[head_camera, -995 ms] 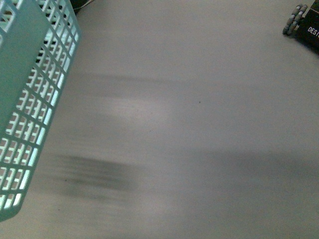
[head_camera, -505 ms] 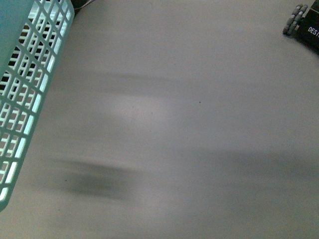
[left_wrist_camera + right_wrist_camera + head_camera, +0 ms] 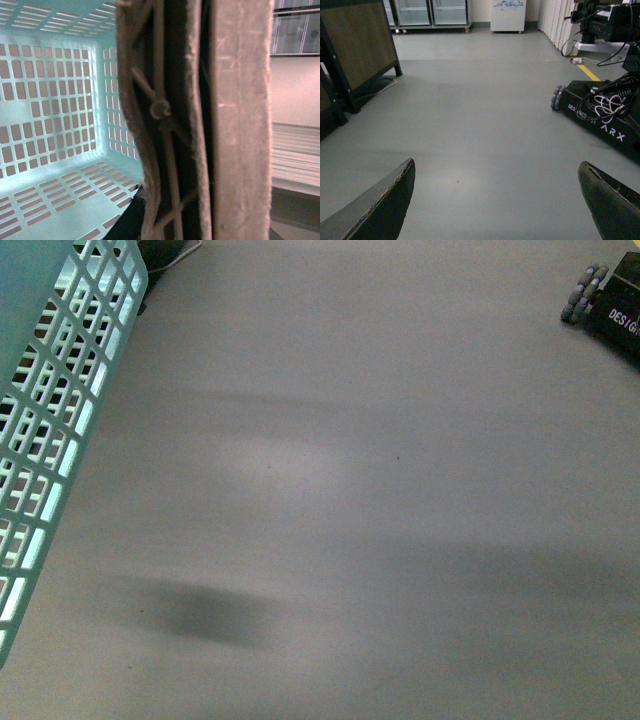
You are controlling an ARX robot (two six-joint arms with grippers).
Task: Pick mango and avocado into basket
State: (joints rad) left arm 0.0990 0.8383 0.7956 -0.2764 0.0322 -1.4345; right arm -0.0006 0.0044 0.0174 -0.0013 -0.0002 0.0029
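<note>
Basket [image 3: 50, 440] shifted further left, right end effector [image 3: 496, 205] released, left end effector [image 3: 127, 222] unclear

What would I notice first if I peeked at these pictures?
The turquoise basket with its slotted sides, at the left edge of the front view. In the left wrist view something brown fills the middle, very close. The right gripper hangs wide open over the grey floor.

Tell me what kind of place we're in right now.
Probably an indoor robotics lab or test room: bare grey floor, glass-door cabinets along the far wall, and a black wheeled ARX robot base with loose cables parked nearby.
</note>
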